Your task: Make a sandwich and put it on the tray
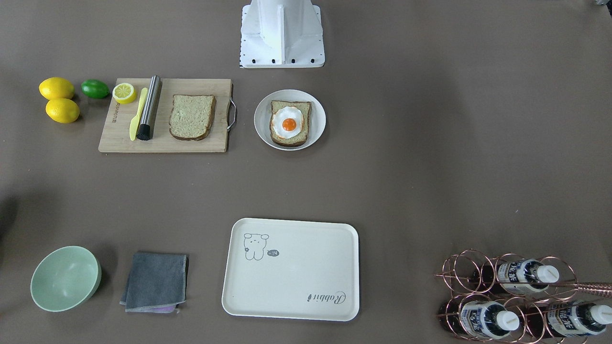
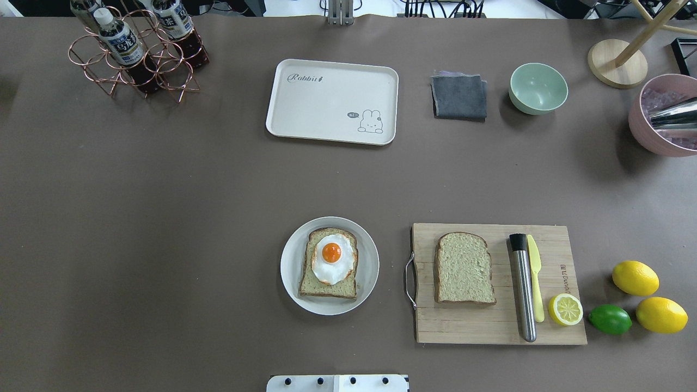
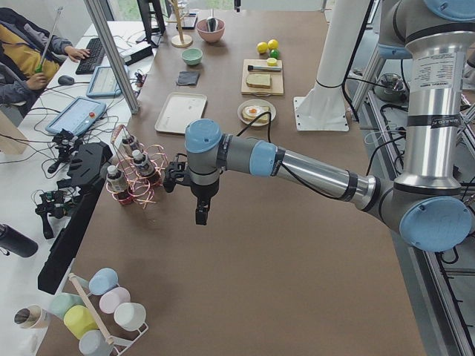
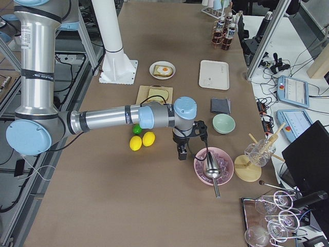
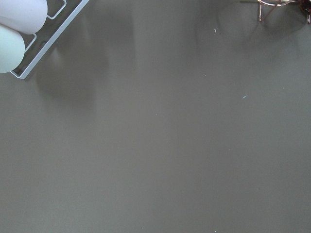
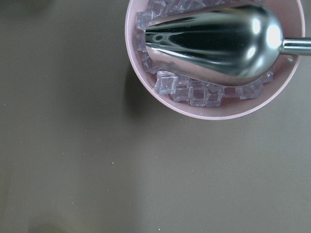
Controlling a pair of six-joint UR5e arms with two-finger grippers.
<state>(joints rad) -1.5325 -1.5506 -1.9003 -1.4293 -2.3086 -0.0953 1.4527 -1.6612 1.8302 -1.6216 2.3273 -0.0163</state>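
Open or closed I cannot tell, the left fingers and right fingers hang well away from the egg-topped slice, spare slice and tray, seemingly parked to leave them unobstructed.

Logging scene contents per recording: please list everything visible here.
bread with fried egg: one, brown-crusted, on the white plate
plain bread: one, on the wooden cutting board
tray: one, cream, empty, far centre
steel rod, yellow knife, lemon half: one each, on board
lemons: two, yellow; lime: one, green; beside board
cloth: one, grey; bowl: one, green; beside tray
bottle rack: one, copper, holding three bottles
pink bowl: one, holding ice cubes, steel scoop
left arm, right arm: one each, grey-blue, opposite table ends; jaws' state unreadable
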